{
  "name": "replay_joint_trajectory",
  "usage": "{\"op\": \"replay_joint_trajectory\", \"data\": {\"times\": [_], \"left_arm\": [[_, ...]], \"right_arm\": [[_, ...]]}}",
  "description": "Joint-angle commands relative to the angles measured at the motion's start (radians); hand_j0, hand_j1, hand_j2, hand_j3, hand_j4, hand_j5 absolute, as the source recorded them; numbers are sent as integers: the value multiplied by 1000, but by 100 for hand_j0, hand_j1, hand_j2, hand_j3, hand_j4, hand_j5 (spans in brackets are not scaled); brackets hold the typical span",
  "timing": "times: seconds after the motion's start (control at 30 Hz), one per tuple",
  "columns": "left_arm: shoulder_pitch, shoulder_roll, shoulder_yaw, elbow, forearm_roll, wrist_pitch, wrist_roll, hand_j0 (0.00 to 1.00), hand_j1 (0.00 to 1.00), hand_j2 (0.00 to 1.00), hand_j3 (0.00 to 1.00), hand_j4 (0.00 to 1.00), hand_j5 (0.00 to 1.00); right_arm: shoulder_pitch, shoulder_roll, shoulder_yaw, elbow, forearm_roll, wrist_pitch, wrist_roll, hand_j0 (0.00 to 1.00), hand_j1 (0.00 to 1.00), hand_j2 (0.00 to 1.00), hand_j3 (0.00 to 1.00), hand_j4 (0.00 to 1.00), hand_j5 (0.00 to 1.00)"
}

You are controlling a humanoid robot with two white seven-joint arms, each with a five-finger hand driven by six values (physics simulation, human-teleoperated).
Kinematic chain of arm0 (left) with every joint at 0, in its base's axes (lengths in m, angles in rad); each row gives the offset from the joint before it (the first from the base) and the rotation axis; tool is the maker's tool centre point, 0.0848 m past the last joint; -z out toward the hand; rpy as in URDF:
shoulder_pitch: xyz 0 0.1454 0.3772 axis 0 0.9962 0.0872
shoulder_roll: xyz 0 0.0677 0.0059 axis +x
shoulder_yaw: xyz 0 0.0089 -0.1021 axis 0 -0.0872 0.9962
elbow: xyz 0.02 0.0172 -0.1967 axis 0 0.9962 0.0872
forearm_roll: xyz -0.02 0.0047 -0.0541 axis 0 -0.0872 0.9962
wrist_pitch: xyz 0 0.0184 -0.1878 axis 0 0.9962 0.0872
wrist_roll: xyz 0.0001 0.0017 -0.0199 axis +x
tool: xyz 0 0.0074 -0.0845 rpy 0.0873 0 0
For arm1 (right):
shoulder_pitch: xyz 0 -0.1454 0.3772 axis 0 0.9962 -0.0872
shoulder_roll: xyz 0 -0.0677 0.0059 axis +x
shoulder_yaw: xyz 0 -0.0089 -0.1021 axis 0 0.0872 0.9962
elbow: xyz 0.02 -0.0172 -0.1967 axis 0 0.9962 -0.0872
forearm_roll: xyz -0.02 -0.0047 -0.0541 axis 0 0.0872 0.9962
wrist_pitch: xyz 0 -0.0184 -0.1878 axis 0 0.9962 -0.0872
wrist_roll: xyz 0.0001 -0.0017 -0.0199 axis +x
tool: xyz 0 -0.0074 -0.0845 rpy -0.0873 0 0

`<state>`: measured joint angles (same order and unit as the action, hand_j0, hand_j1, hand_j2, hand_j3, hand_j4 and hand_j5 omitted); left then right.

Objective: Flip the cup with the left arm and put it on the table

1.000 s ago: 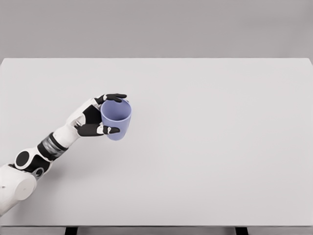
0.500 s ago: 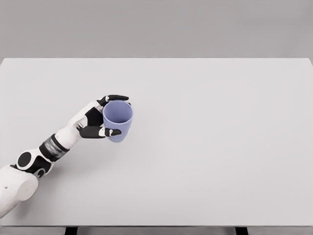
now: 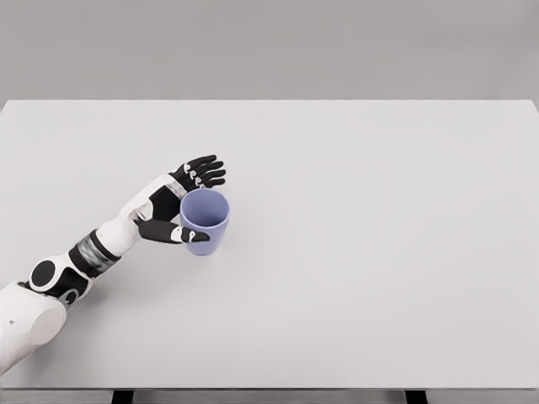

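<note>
The small lilac plastic cup (image 3: 204, 220) stands upright on the wide, pale grey worktop (image 3: 354, 252), in its left half, with the opening turned up. The white and black left hand (image 3: 175, 202) is just beside the cup on its left. Its fingers (image 3: 202, 172) are spread behind the rim, the thumb (image 3: 173, 234) lies near the cup's lower side, and it grasps nothing.

Matt smooth lilac cup (image 3: 205, 220), matt pale table (image 3: 354, 252), glossy white-black left hand (image 3: 173, 202)
</note>
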<state>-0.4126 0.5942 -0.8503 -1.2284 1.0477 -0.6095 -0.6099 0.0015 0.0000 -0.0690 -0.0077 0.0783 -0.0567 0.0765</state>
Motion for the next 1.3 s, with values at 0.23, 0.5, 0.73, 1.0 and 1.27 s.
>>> {"op": "replay_joint_trajectory", "data": {"times": [0.23,0.5,0.73,1.0,1.27], "left_arm": [[-6,16,5,-25,-1,-1,-1,100,100,100,100,100,100],[-17,45,8,-59,0,-1,-1,100,100,100,100,100,100],[-35,58,11,-98,0,-1,-1,100,100,100,100,100,100],[-61,61,10,-115,0,-1,-1,100,100,100,100,100,100],[-391,364,7,-103,-644,-1,-1,100,100,100,100,100,100]], "right_arm": [[0,0,0,0,0,0,0,100,100,100,100,100,100],[0,0,0,0,0,0,0,100,100,100,100,100,100],[0,0,0,0,0,0,0,100,100,100,100,100,100],[0,0,0,0,0,0,0,100,100,100,100,100,100],[0,0,0,0,0,0,0,100,100,100,100,100,100]]}}
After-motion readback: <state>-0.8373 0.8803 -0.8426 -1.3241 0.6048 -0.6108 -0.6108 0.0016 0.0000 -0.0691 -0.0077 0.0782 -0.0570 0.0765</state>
